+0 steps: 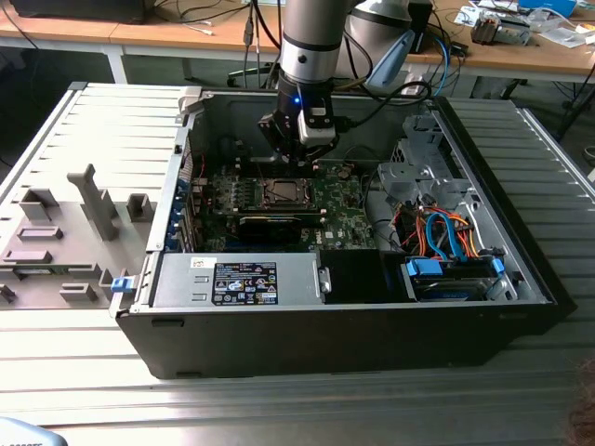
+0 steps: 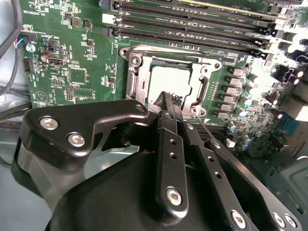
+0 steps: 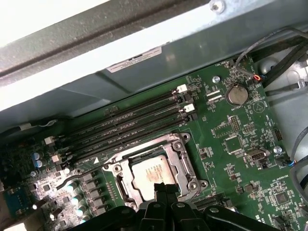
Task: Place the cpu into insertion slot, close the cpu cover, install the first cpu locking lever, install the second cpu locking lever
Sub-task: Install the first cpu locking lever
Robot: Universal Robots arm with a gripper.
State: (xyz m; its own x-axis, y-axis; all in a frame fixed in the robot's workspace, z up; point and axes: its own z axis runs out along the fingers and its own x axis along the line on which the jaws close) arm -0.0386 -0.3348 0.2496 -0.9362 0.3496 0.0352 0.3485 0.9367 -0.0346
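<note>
The cpu (image 2: 166, 79) (image 3: 150, 172) lies flat in the insertion slot (image 3: 109, 168) on the green motherboard (image 3: 231, 144), its silvery top showing. The cpu cover (image 2: 137, 79) (image 3: 182, 161) lies down around it, and the chip shows through its window. My gripper (image 2: 173, 102) (image 3: 163, 188) is shut with nothing between its black fingers. Its tips hover at one edge of the cover. In the exterior view the gripper (image 1: 299, 158) hangs just behind the socket (image 1: 279, 192). A thin dark locking lever (image 3: 91, 167) runs out from the socket's corner. Another thin rod (image 2: 206, 129) slants beside my fingers.
The motherboard sits in an open computer case (image 1: 353, 316) on a ribbed metal table. Long black memory slots (image 3: 125, 127) run beside the socket. Cables and a drive cage (image 1: 437, 232) fill the case at the exterior view's right. A grey fixture plate (image 1: 65, 232) lies at the left.
</note>
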